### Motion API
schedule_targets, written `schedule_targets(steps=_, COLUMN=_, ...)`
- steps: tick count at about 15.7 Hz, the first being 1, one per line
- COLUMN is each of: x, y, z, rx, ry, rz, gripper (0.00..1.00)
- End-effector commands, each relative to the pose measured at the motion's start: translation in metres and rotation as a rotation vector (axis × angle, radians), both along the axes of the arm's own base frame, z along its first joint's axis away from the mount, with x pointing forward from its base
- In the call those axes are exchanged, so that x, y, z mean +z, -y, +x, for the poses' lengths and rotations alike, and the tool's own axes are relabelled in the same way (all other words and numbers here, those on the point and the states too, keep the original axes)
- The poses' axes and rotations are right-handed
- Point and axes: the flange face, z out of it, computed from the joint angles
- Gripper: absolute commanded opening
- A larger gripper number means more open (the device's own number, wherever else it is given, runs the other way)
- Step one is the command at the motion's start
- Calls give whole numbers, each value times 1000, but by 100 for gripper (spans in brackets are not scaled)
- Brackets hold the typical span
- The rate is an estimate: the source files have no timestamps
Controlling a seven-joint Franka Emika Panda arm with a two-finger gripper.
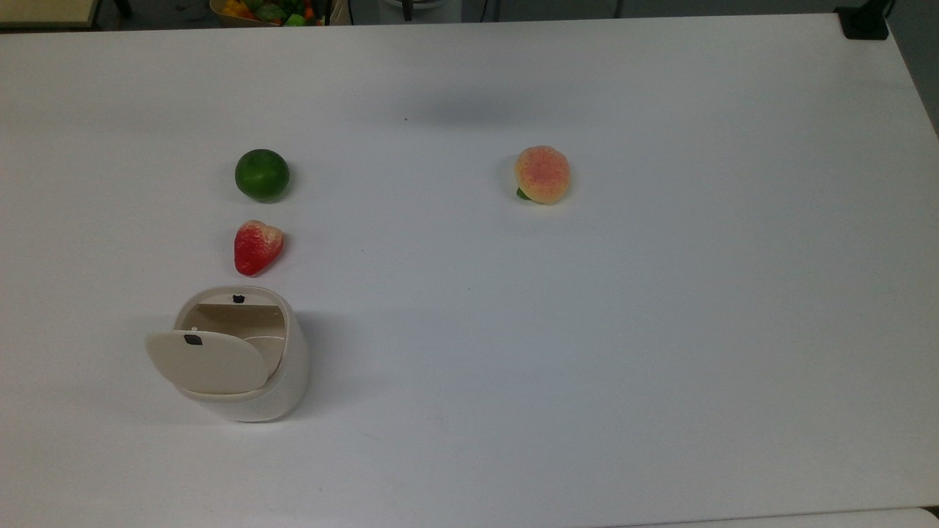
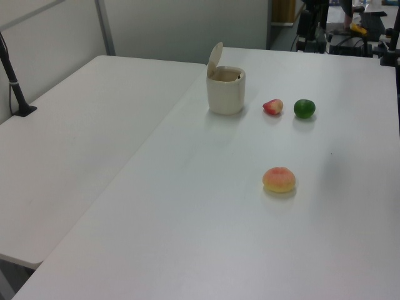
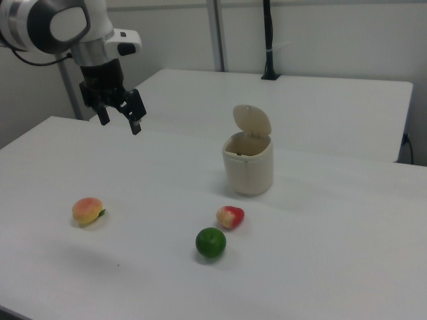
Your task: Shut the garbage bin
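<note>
— Since the lid (image 3: 252,121) stands raised on its hinge, is the garbage bin (image 1: 249,367) still waiting to be shut?

— Yes. It sits on the white desk (image 1: 587,330) at the top view's lower left, mouth open, with the lid tipped up and back on the side away from the fruit.

— And the pincer (image 3: 121,112)?

— In the right view it hangs in the air well apart from the bin, toward the right view's upper left. Its two fingers are spread, with nothing between them. I judge that suits the job: a lid needs a push down, not a grasp.

— What about the fruit?

— A strawberry (image 1: 257,246) lies just beside the bin, a lime (image 1: 262,174) beyond it, a peach (image 1: 542,174) well apart. None of them blocks the lid's swing, as far as I can judge.
</note>
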Motion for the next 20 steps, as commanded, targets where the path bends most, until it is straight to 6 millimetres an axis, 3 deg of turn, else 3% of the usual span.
schedule_targets(steps=1, x=2, y=-3, z=-2, rx=-10, ry=-7, rz=12, gripper=100)
schedule_targets(steps=10, x=0, y=-3, z=-1, rx=-5, ry=-10, rz=12, gripper=100)
schedule_targets(steps=11, x=-1, y=-3, z=-1, rx=2, ry=-11, rz=11, gripper=94)
schedule_targets(steps=15, x=-1, y=-4, z=-1, rx=8, ry=-10, rz=12, gripper=26)
schedule_targets(steps=16, x=-1, y=-4, z=0, rx=7, ry=-10, rz=12, gripper=14)
schedule_targets(steps=18, x=0, y=-4, z=4, rx=0, ry=24, rz=14, gripper=0)
schedule_targets(steps=20, x=3, y=-5, z=8, rx=-12, ry=56, rz=29, gripper=0)
